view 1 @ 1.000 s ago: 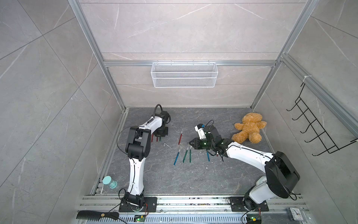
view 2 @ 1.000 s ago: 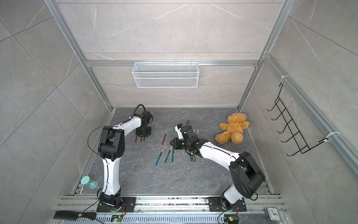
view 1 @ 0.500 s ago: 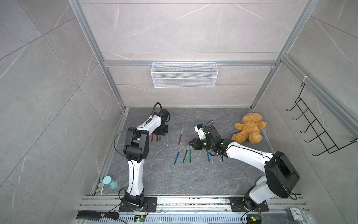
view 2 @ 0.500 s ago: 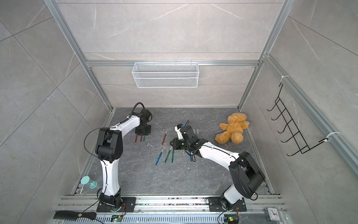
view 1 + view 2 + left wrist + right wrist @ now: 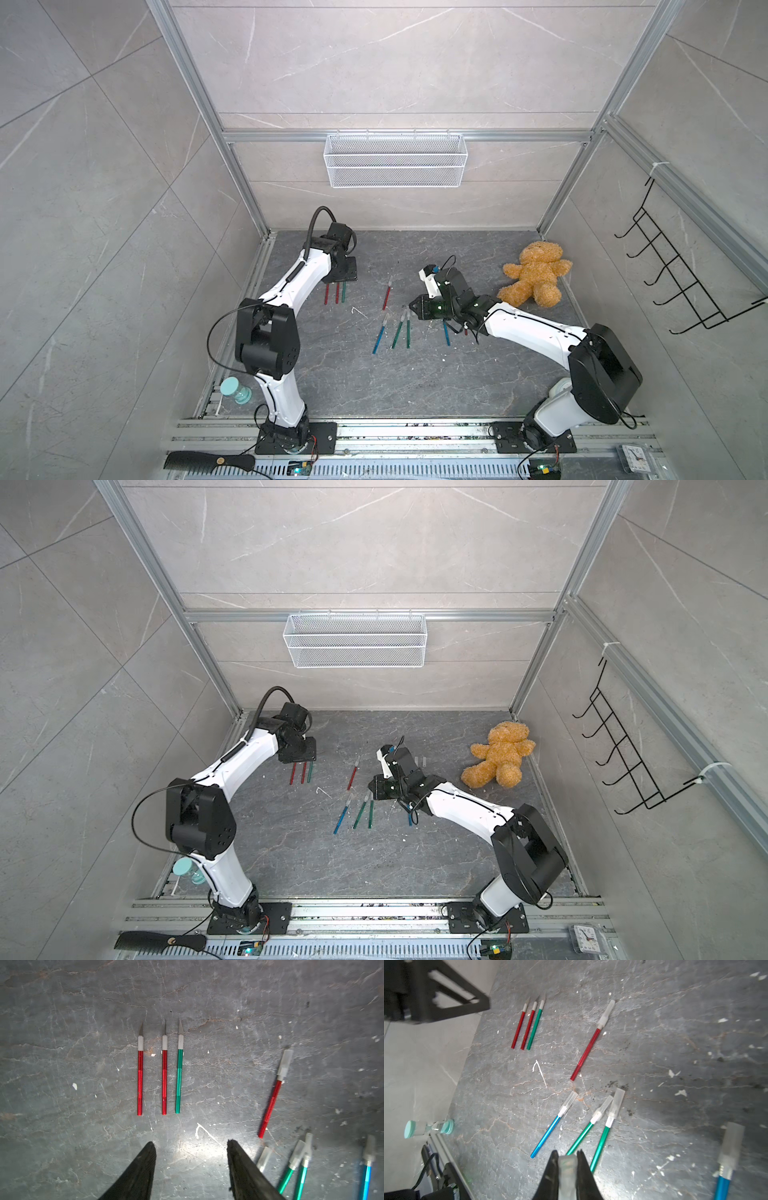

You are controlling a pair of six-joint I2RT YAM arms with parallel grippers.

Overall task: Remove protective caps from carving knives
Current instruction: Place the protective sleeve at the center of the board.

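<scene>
We see the right claw (image 5: 567,1152) pinched shut on a loose cap (image 5: 566,1169). The left claw (image 5: 190,1142) stands open and empty over three bare knives (image 5: 164,1076) lined up far left on the surface (image 5: 374,386). Our call: drop the cap to the right, clear of the blades. Then go for the capped red knife (image 5: 272,1101) at centre, left gripping mid-handle, right on the cap only, pulling straight along the shaft. Other capped knives (image 5: 601,1142) lie nearer.

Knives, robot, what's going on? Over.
Left gripper open, empty. Right gripper shut on a cap. Three bare knives; five capped knives seen. Nothing in the way.
</scene>
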